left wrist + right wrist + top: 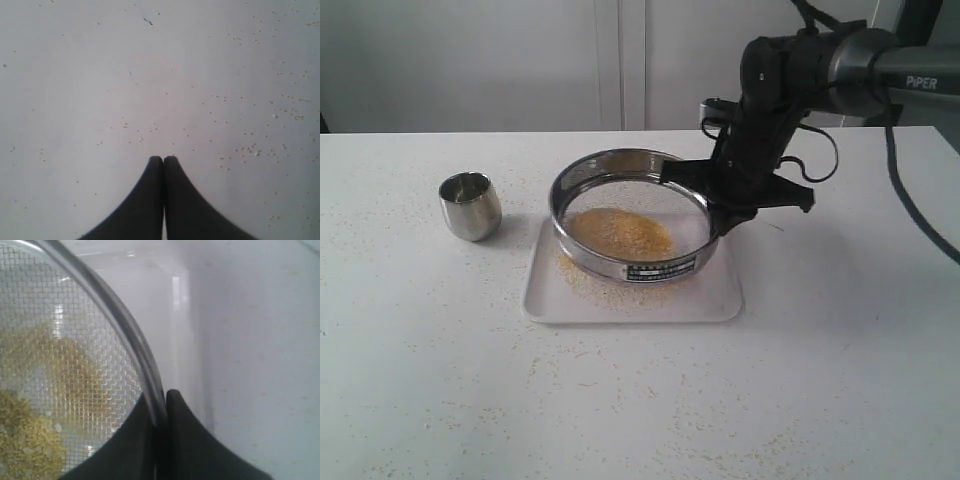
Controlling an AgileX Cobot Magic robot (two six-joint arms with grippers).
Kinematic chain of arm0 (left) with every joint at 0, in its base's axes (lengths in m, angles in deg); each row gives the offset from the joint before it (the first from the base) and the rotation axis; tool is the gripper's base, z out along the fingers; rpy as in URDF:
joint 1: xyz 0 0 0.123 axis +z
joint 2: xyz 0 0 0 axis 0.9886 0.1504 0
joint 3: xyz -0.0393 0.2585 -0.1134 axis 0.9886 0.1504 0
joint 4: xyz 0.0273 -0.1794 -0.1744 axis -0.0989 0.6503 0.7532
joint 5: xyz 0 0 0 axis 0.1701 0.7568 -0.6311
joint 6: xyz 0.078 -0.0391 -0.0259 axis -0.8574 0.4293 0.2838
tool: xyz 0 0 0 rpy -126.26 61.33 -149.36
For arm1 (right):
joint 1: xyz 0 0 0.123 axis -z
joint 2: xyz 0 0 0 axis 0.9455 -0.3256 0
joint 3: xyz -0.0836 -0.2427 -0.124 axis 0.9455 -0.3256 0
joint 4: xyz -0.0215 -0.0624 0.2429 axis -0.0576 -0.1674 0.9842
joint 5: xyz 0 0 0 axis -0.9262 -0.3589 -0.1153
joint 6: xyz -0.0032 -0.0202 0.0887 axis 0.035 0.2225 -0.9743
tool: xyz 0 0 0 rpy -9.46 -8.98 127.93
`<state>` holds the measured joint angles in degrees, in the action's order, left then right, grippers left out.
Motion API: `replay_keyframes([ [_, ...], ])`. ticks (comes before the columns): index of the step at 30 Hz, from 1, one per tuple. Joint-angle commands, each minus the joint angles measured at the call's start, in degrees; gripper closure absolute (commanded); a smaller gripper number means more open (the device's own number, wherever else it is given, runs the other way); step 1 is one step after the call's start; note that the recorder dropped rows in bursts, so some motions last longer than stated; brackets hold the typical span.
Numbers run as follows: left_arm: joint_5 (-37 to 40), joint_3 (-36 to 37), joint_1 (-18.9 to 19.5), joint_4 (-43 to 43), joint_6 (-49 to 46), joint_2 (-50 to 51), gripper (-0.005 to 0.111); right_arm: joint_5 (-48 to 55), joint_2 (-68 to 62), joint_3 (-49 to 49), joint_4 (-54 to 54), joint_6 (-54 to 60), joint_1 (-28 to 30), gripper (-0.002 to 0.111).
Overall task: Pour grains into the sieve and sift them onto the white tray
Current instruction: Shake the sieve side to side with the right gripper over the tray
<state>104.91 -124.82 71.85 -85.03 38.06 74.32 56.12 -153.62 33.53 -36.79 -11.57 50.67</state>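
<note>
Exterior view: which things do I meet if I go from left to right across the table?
steel cup → sieve with the grains in it → right gripper, closed on the sieve's rim

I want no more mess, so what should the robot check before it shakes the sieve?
1. Right fingers pinch the sieve by its rim: ok.
2. Sieve sits over the tray: ok.
3. Grains are in the sieve: ok, a yellow heap lies on the mesh.
4. Table free of spilled grains: not ok, specks are scattered around.
5. Left fingers out of the way: ok, shut over the bare table.
6. Cup upright and apart from the tray: ok.
</note>
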Motion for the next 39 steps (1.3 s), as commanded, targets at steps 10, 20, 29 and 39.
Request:
replay_keyframes([
  [10,0.5,0.5,0.2,0.3,0.0,-0.4,0.107,-5.1,0.5,-1.6,1.8,-1.1,-2.2,0.108],
  [20,0.5,0.5,0.2,0.3,0.0,-0.4,0.107,-5.4,0.5,-2.7,-1.9,-8.2,-2.3,0.108],
  [29,0.5,0.5,0.2,0.3,0.0,-0.4,0.107,0.4,0.6,-2.6,-8.1,-13.1,-0.2,0.108],
  [39,0.5,0.5,0.2,0.3,0.0,-0.4,0.107,-3.2,0.8,-2.5,0.3,0.4,-1.6,0.108],
])
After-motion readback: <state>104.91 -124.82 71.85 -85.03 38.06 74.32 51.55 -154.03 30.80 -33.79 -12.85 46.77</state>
